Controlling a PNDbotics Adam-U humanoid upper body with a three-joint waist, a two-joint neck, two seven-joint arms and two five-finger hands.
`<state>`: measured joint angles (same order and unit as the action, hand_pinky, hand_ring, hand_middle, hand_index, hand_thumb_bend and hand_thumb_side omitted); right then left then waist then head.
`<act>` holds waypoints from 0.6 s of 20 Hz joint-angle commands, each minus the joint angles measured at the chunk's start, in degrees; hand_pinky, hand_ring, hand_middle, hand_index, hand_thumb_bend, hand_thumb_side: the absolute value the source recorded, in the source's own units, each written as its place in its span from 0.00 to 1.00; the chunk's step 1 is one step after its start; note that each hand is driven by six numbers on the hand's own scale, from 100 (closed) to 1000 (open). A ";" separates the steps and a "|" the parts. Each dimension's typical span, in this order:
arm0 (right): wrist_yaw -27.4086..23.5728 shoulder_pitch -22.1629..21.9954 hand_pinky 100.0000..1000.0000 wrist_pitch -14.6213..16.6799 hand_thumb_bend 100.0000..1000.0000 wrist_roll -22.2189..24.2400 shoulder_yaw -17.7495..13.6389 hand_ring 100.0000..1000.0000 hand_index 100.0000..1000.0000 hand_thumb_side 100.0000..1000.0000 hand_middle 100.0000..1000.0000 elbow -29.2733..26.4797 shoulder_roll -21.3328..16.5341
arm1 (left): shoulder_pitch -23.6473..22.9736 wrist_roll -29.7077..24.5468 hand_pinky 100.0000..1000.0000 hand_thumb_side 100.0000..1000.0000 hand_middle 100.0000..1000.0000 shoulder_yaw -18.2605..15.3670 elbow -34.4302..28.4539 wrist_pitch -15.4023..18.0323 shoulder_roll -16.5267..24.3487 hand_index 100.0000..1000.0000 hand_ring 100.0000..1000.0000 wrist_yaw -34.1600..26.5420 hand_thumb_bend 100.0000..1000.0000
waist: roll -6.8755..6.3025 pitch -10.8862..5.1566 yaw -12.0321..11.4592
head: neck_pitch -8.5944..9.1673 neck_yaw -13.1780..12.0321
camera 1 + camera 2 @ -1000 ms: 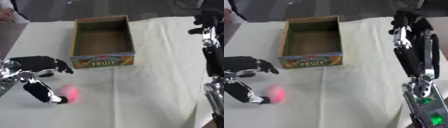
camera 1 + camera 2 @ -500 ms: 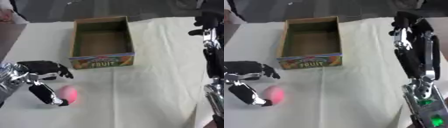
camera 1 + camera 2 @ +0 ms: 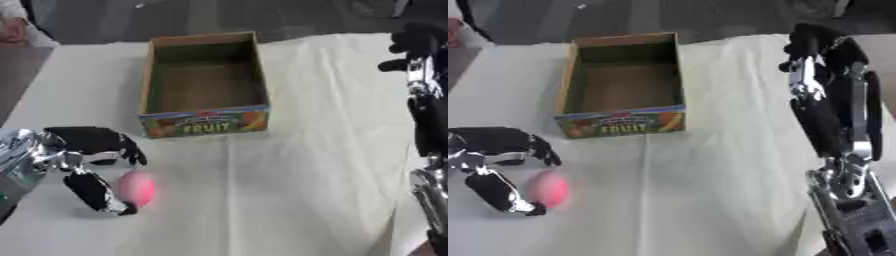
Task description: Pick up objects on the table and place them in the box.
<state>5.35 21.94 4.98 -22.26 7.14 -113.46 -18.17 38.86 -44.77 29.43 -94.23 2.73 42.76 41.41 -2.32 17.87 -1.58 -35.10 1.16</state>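
The left hand (image 3: 87, 165) has drawn nearer the pink ball (image 3: 137, 187), fingers spread wide around it, grasp imminent; box (image 3: 203, 125) empty.

Pink object (image 3: 137, 187): small, rounded, egg-like, smooth; lies on the white-covered surface (image 3: 315, 165) near the lower left, well apart from the box.

Box (image 3: 204, 85): open-topped cardboard carton, brown inside, nothing visible in it; colourful front panel printed "FRUIT"; stands upright at the middle far part of the surface.
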 commanded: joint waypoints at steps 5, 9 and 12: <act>-0.48 0.63 0.53 0.13 0.00 0.10 -0.16 0.76 0.70 0.54 0.49 -1.13 -0.64 | 0.60 1.40 0.70 0.50 0.66 -0.17 2.00 2.30 0.37 0.87 0.77 2.13 0.44 | 0.13 -0.94 0.01 | 0.73 -0.11; -0.52 0.60 0.53 0.14 0.00 0.07 -0.19 0.76 0.70 0.54 0.49 -1.13 -0.60 | 0.47 1.03 0.69 0.47 0.63 0.01 2.22 2.83 0.26 0.85 0.76 1.97 0.44 | 0.15 -0.94 0.02 | 0.80 -0.10; -0.55 0.58 0.53 0.16 0.00 0.05 -0.22 0.76 0.70 0.54 0.49 -1.13 -0.58 | 0.45 1.20 0.69 0.44 0.62 0.06 2.40 3.10 0.22 0.83 0.75 2.63 0.43 | 0.19 -0.92 0.06 | 0.89 -0.13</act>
<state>5.02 21.94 4.99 -22.26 7.14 -113.46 -18.16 38.81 -43.68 29.77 -91.57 5.57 42.25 43.55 -2.18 17.87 -1.54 -34.93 1.13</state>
